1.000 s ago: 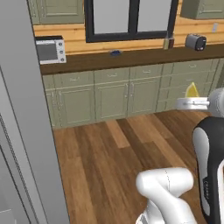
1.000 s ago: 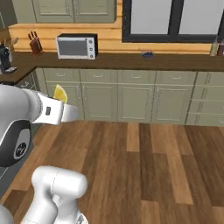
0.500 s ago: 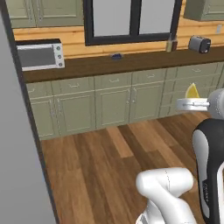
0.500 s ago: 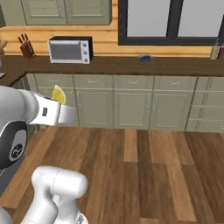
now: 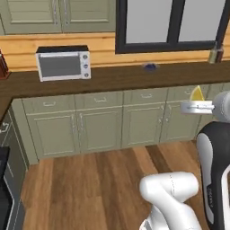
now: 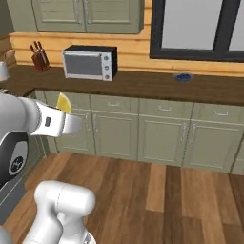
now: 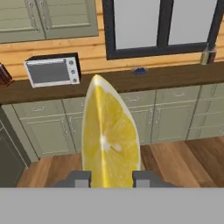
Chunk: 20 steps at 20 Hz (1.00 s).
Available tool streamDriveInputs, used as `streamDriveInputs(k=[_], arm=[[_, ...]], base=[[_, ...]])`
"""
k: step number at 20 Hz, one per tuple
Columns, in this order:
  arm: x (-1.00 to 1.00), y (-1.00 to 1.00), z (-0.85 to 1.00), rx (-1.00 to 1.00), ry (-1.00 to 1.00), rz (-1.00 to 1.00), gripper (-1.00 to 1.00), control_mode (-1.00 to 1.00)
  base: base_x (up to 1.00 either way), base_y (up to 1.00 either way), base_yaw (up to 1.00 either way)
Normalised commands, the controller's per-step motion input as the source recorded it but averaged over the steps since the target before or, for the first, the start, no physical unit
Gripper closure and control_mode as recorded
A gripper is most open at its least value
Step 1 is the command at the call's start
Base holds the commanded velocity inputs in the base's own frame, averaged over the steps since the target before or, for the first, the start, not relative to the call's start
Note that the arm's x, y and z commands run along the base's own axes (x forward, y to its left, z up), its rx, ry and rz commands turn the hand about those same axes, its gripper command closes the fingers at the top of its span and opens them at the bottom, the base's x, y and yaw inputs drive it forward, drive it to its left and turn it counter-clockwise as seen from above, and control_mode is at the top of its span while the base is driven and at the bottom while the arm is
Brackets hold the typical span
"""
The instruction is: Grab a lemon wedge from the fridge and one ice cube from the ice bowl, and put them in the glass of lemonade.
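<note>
My gripper (image 7: 111, 178) is shut on the lemon wedge (image 7: 109, 140), a bright yellow slice that stands upright between the two fingertips (image 7: 78, 178). From the left base view the wedge (image 5: 196, 93) pokes up above the gripper (image 5: 191, 107) at the right edge. In the right base view the wedge (image 6: 63, 102) sits above the gripper (image 6: 75, 125) at the left, held in the air over the wood floor. The fridge, the ice bowl with its ice cube and the glass of lemonade are out of view.
Ahead runs a dark wooden counter (image 5: 117, 78) over olive-green cabinets (image 5: 99, 128). On it stand a silver toaster oven (image 6: 90, 62), a knife block (image 6: 38, 55), a small blue thing (image 5: 150, 67) and a bottle (image 5: 214, 53). A dark stove (image 5: 5, 179) is at the left.
The whole picture has shifted because the base moved: the grey fridge door has slid out of the left base view and the counter looks nearer. The wedge stays gripped.
</note>
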Motion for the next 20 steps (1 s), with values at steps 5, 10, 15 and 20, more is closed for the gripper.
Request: streamDriveInputs(k=[5, 10, 15, 20], arm=[[0.00, 0.00, 0.00, 0.00, 0.00, 0.00, 1.00, 1.00], [0.00, 0.00, 0.00, 0.00, 0.00, 0.00, 1.00, 1.00], [0.00, 0.00, 0.00, 0.00, 0.00, 0.00, 1.00, 1.00], [0.00, 0.00, 0.00, 0.00, 0.00, 0.00, 1.00, 1.00]], base=[[0.90, 0.06, 0.60], [0.74, 0.00, 0.78], [0.53, 0.00, 0.88], [0.46, 0.00, 0.89]])
